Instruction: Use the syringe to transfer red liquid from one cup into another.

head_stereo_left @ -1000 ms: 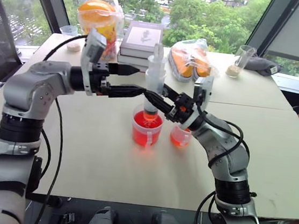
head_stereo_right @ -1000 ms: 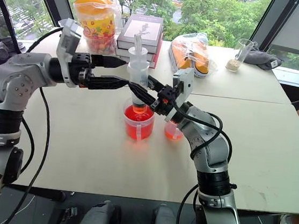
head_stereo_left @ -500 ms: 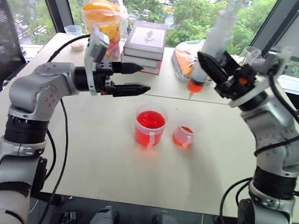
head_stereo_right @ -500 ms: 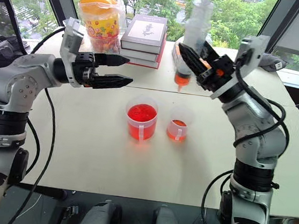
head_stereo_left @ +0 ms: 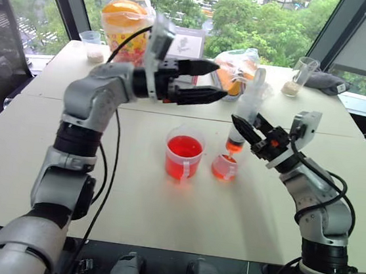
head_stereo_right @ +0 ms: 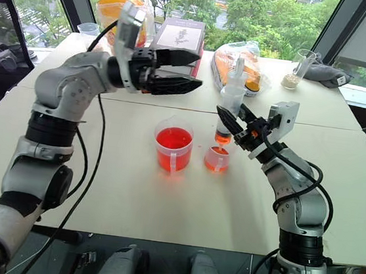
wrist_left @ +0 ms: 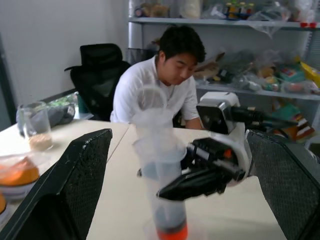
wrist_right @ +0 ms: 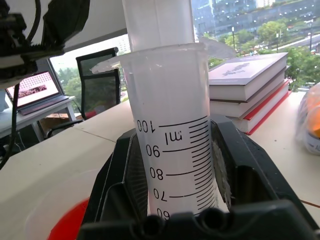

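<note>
step: discharge into the small cup (head_stereo_left: 224,167); judged from the syringe (head_stereo_left: 243,121) standing tip-down right over it.
syringe: near upright, top leaning slightly toward 1 o'clock in the head views; a band of red liquid (head_stereo_right: 222,138) sits at the barrel's bottom, the plunger drawn well up.
right gripper (head_stereo_left: 246,130): clamped on the syringe barrel, high up, its fingers coming in from 3 o'clock; the wrist view shows both pads hugging the graduated barrel.
left gripper (head_stereo_left: 206,81): jaws wide apart, holding nothing, pointing toward 3 o'clock, at about 9 o'clock from the plunger top.
beaker (head_stereo_left: 184,153): just beside the small cup at its 9 o'clock, mostly full of red liquid; small cup holds a little.
doing it well: keep the barrel steady and the tip centred over the small cup's mouth; bring the free left gripper onto the plunger head squarely and press slowly straight down the barrel's axis, so the stream stays inside the rim.
risk: a sideways push would likely swing the tip off the cup or knock the light cup over.
</note>
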